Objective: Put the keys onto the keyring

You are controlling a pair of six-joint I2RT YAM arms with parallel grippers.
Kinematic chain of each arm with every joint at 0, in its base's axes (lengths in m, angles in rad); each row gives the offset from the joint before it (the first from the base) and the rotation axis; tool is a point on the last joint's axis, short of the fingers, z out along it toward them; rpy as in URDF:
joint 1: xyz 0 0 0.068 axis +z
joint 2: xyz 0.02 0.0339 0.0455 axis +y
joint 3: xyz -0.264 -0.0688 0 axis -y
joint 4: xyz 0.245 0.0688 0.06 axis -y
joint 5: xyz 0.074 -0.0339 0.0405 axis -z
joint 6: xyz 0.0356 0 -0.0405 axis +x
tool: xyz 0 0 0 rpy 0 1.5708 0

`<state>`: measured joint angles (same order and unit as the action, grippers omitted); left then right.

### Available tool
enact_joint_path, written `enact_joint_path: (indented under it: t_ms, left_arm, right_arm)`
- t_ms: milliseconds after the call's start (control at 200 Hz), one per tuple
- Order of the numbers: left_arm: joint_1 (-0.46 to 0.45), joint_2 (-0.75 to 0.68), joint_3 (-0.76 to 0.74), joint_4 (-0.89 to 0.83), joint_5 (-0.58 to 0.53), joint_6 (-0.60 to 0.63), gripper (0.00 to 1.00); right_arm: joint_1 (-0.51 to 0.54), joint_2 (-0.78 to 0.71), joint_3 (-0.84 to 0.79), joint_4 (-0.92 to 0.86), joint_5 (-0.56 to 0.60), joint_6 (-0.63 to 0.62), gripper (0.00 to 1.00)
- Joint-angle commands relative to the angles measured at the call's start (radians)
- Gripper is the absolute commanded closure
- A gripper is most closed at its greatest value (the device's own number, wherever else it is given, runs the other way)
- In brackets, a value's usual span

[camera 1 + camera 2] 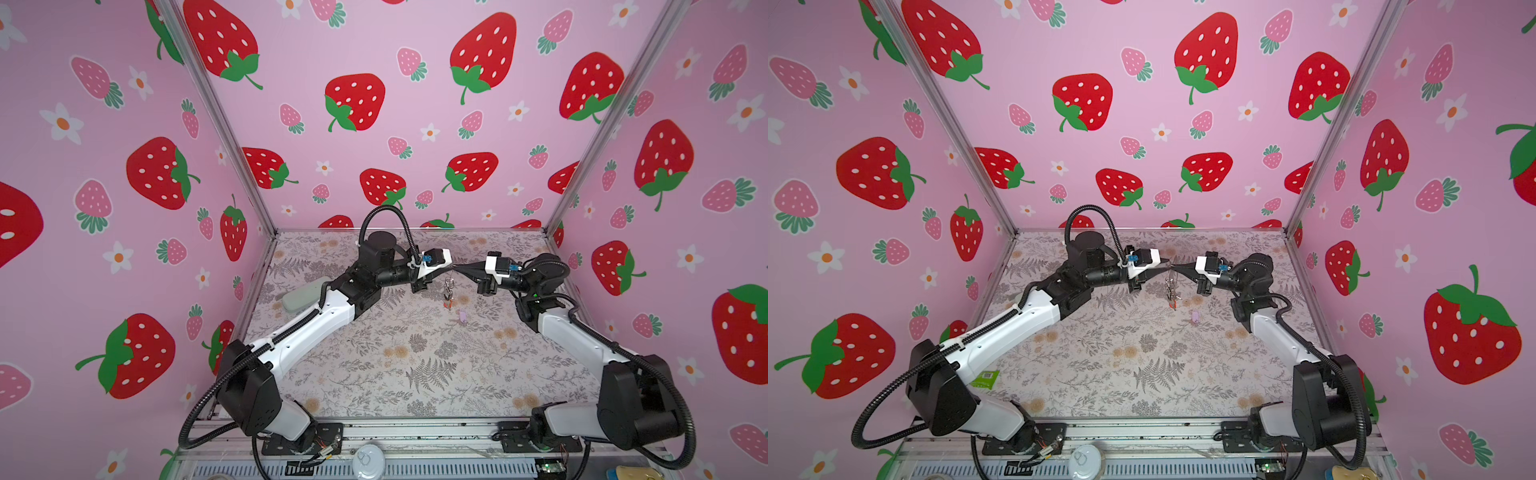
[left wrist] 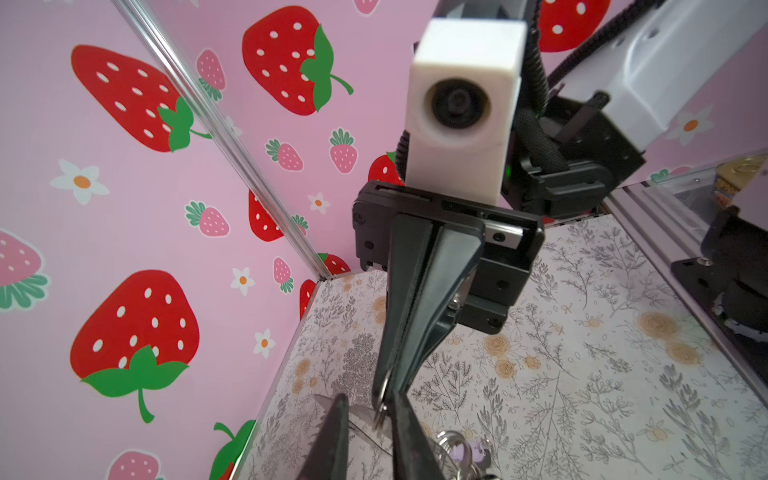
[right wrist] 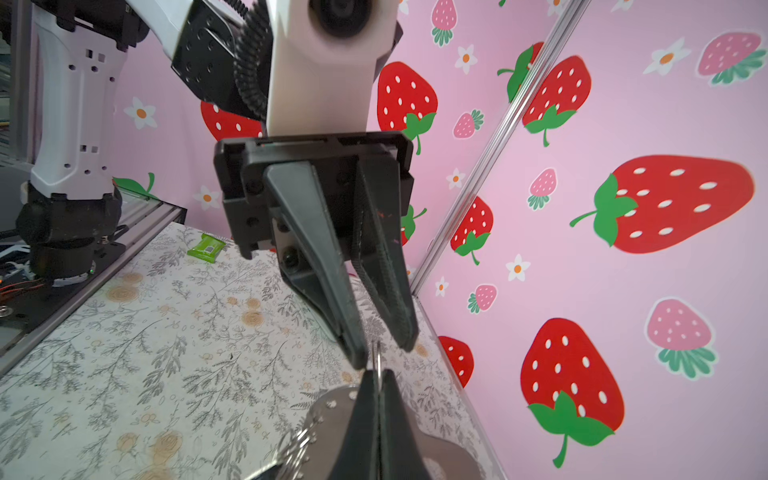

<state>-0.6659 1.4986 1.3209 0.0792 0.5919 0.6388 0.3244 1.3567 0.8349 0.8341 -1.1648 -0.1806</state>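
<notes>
Both grippers meet in mid-air over the far middle of the table. My right gripper (image 3: 379, 372) is shut on the thin silvery ring of the keyring (image 3: 379, 361). The taupe strap (image 3: 332, 419) and more rings hang below it. My left gripper (image 2: 370, 397) is open, its fingers standing either side of the ring (image 2: 380, 409) with a gap. In both top views the keyring (image 1: 449, 286) dangles under the fingertips with a red-tagged key (image 1: 446, 304) lowest. A lilac key (image 1: 462, 318) lies alone on the table, to the right of the hanging bunch.
A pale grey-green case (image 1: 301, 295) lies at the table's left edge, partly behind the left arm. A small green packet (image 1: 985, 379) sits near the left arm's base. Strawberry-print walls close off three sides. A round tin lid (image 1: 368, 457) rests on the front rail.
</notes>
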Motion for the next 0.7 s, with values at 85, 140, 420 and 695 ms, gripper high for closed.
enact_joint_path:
  t_ms: [85,140,420,695]
  left_arm:
    - [-0.003,0.025,0.179,-0.298,-0.069,0.199,0.71]
    - [-0.004,0.042,0.217,-0.353,-0.077,0.229,0.72]
    - [-0.029,0.116,0.341,-0.557,-0.101,0.333,0.74]
    - [-0.052,0.138,0.375,-0.617,-0.132,0.364,0.75]
  right_arm:
    - [0.000,-0.008,0.098,-0.382,0.002,-0.315,1.00]
    - [-0.001,-0.010,0.104,-0.404,0.010,-0.330,1.00]
    - [-0.001,-0.023,0.096,-0.420,0.019,-0.346,1.00]
    - [0.005,-0.027,0.099,-0.435,0.030,-0.357,1.00]
